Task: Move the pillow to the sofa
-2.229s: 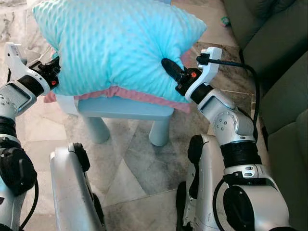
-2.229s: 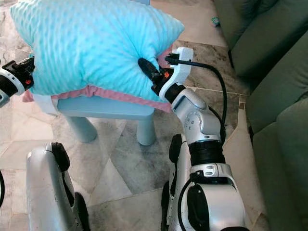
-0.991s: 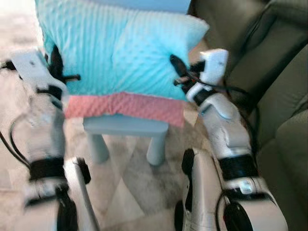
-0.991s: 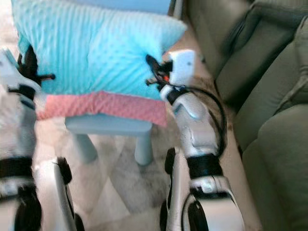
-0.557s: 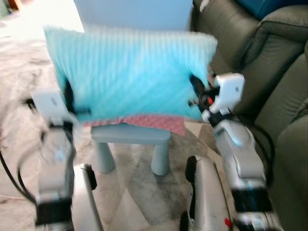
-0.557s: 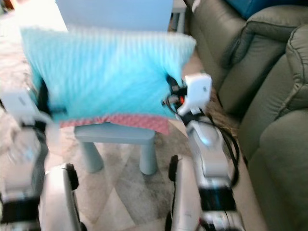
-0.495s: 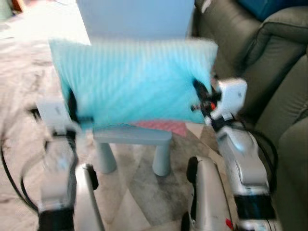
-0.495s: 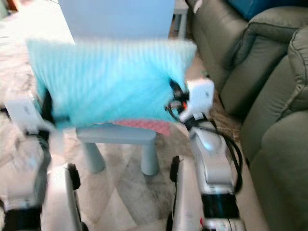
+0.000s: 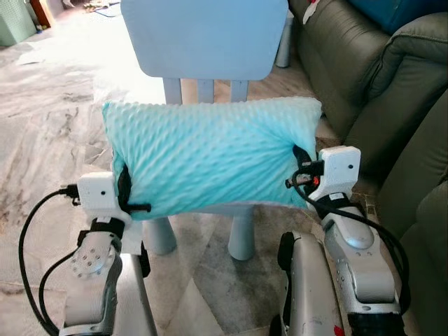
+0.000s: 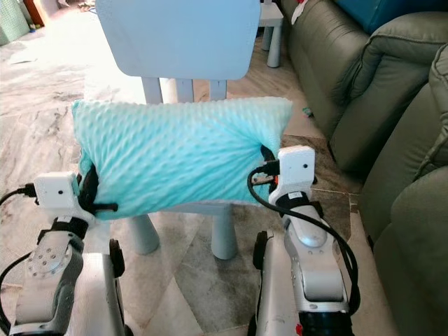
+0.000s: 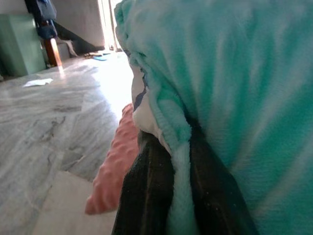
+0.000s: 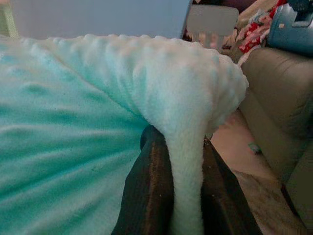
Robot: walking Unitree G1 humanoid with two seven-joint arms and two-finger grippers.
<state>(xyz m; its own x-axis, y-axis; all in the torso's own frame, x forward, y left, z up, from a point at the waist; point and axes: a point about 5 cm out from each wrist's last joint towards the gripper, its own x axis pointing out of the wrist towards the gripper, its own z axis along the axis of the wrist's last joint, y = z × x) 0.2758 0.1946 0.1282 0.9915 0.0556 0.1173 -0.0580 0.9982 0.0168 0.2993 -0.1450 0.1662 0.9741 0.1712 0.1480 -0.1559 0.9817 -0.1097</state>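
You hold the pillow (image 9: 210,154) above the chair (image 9: 203,35): left claw (image 9: 126,199) and right claw (image 9: 299,171) each pinch only an edge, so turning toward the sofa (image 9: 378,77) may slip it free.

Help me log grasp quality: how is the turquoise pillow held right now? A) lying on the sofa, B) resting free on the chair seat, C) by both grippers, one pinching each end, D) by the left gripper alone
C: the left gripper and right gripper each pinch an end of the pillow, raised before the blue chair.
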